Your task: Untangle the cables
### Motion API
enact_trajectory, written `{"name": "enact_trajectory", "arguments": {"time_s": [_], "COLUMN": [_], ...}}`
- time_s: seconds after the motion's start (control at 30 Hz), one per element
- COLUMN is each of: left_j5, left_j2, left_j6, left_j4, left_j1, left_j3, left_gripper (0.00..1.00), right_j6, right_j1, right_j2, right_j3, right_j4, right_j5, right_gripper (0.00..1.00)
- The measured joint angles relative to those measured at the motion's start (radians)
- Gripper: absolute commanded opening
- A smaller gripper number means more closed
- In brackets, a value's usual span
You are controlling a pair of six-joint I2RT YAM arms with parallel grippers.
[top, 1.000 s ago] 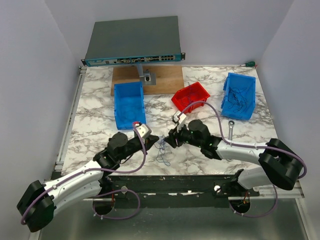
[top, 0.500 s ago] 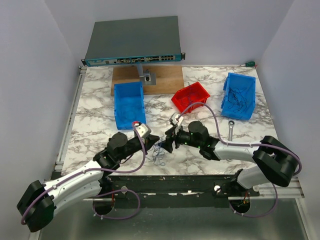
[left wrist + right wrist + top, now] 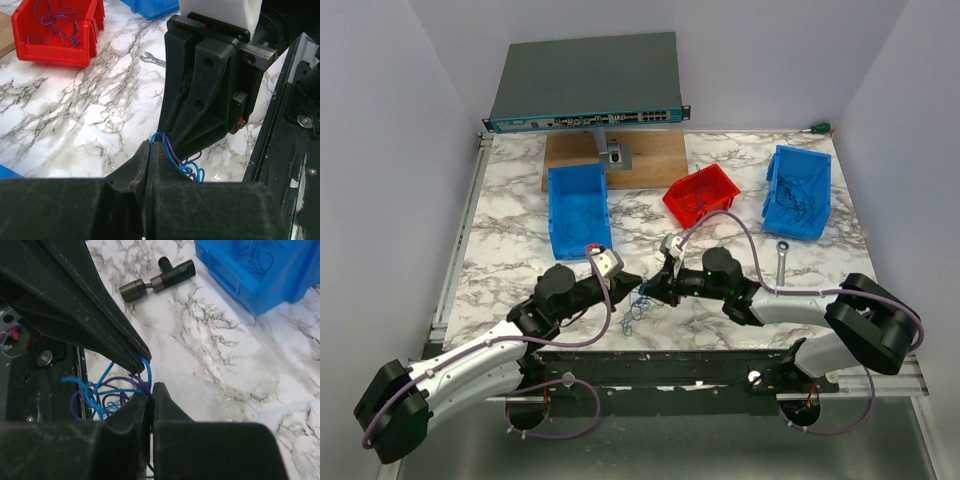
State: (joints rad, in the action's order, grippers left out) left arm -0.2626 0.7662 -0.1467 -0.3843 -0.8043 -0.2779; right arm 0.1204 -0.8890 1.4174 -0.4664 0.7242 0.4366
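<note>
The cables (image 3: 186, 171) are pinched in both closed jaws.

The cables (image 3: 637, 305) are a small tangle of hair-thin blue and purple strands in loose loops. They sit low in the middle of the top view, near the front edge of the marbled surface. Their upper strands are pinched in the closed left gripper (image 3: 150, 154) and the closed right gripper (image 3: 151, 389), and the remaining loops spill out beneath the two tips.
</note>
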Motion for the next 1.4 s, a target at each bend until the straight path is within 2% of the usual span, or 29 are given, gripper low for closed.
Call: {"name": "enact_trajectory", "arguments": {"time_s": [0.1, 0.23, 0.43, 0.5, 0.57, 0.7, 0.83, 1.1, 1.4], "left_j5": [0.005, 0.149, 0.573, 0.729, 0.85, 0.983, 1.023, 1.012, 0.903], "left_j2": [0.01, -0.041, -0.223, -0.28, -0.323, -0.352, -0.352, -0.239, -0.078], "left_j6": [-0.003, -0.038, -0.187, -0.264, -0.333, -0.444, -0.499, -0.471, -0.371], "left_j4": [0.004, 0.032, 0.167, 0.259, 0.355, 0.503, 0.563, 0.567, 0.588], "left_j1": [0.0, -0.001, 0.013, 0.035, 0.068, 0.161, 0.256, 0.299, 0.301], "left_j3": [0.0, 0.001, 0.002, 0.0, -0.01, -0.05, -0.09, -0.22, -0.536], "left_gripper": [0.0, 0.0, 0.0, 0.0, 0.0, 0.0, 0.0, 0.0, 0.0], "right_j6": [0.019, 0.057, 0.178, 0.254, 0.3, 0.393, 0.422, 0.425, 0.411], "right_j1": [0.0, 0.0, 0.022, 0.061, 0.12, 0.26, 0.311, 0.352, 0.354], "right_j2": [-0.01, -0.09, -0.285, -0.344, -0.385, -0.438, -0.447, -0.455, -0.462], "right_j3": [0.007, 0.031, 0.034, 0.032, 0.027, -0.014, -0.106, -0.212, -0.232], "right_j4": [0.005, -0.054, -0.272, -0.388, -0.452, -0.624, -0.734, -0.782, -0.787], "right_j5": [-0.026, -0.225, -0.71, -0.863, -0.922, -1.029, -1.102, -1.139, -1.139], "right_gripper": [0.01, 0.01, 0.01, 0.01, 0.01, 0.0, 0.01, 0.01, 0.01]}}
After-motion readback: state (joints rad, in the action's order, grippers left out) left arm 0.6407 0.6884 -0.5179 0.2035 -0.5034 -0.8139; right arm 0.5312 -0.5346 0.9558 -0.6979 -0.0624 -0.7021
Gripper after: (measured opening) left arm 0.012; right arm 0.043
